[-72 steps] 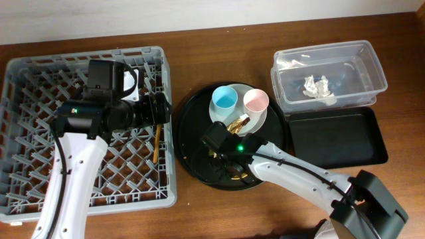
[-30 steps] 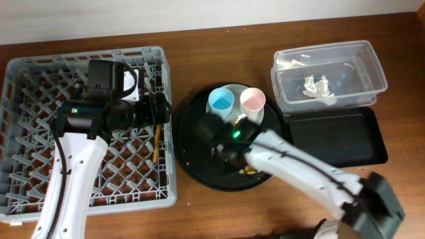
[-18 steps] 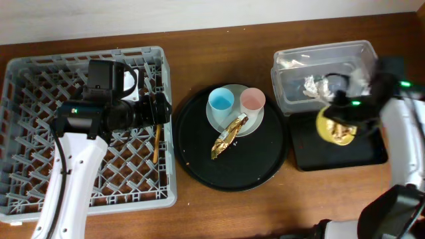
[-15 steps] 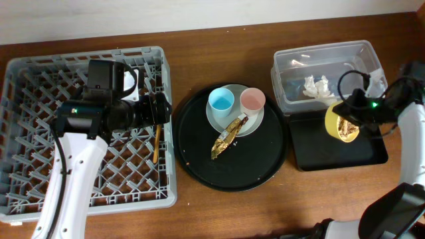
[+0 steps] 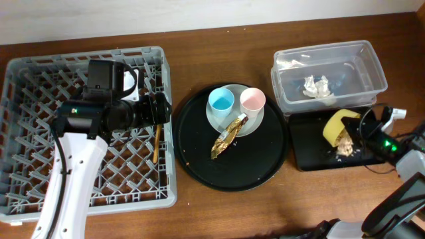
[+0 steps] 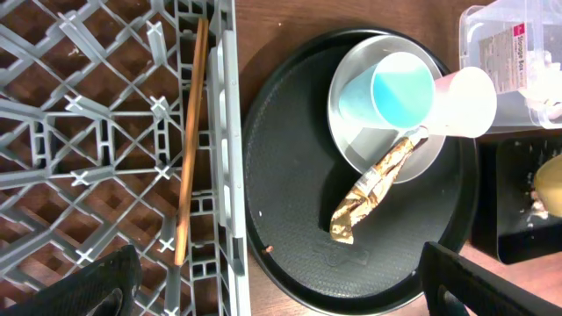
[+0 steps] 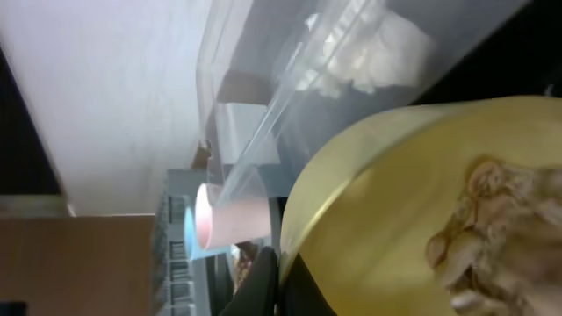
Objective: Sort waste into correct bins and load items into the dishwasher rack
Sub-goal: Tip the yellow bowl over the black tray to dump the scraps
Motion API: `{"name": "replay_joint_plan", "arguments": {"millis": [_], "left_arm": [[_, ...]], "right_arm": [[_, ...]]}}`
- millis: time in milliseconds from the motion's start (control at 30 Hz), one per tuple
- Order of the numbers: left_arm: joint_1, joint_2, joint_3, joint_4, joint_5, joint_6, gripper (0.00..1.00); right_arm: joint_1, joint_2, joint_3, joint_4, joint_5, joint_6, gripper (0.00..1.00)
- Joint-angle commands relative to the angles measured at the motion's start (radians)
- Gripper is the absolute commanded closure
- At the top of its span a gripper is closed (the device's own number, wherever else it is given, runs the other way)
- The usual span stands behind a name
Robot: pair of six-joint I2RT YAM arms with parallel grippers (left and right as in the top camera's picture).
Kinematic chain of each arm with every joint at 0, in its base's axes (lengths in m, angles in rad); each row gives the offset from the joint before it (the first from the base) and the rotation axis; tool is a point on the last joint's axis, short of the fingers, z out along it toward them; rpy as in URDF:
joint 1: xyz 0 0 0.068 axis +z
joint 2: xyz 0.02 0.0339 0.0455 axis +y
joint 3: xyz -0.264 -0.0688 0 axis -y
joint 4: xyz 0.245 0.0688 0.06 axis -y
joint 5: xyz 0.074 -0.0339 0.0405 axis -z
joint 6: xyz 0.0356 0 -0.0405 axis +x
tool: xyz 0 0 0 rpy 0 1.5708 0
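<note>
Across the wooden table [image 5: 219, 212] your right gripper [image 5: 364, 129], clamped on the yellow bowl [image 5: 334, 123], is tipping its scraps [image 5: 345, 147] into the shallow black tray [image 5: 309, 151], so that waste is still being sorted.

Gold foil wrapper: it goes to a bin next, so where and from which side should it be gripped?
Probably the lower end of the gold foil wrapper, on the round black tray, clear of the blue cup and pink cup. Come from above, jaws across its narrow width: it lies flat, a diagonal strip.
</note>
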Motion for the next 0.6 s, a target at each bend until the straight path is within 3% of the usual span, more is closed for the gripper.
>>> {"name": "replay_joint_plan", "arguments": {"millis": [0,100,333,567], "left_arm": [[0.002,-0.004,0.001,-0.002,0.011,0.016,0.01],[0.002,-0.004,0.001,-0.002,0.011,0.016,0.01],[0.002,-0.004,0.001,-0.002,0.011,0.016,0.01],[0.002,-0.004,0.001,-0.002,0.011,0.016,0.01]], "right_arm": [[-0.018,-0.009,-0.037,0.049,-0.153,0.029,0.96],[-0.017,-0.009,-0.036,0.204,-0.376,0.085,0.96],[-0.018,-0.009,-0.036,0.226,-0.308,0.292,0.96],[-0.017,-0.009,-0.036,0.267,-0.375,0.299,0.96]]}}
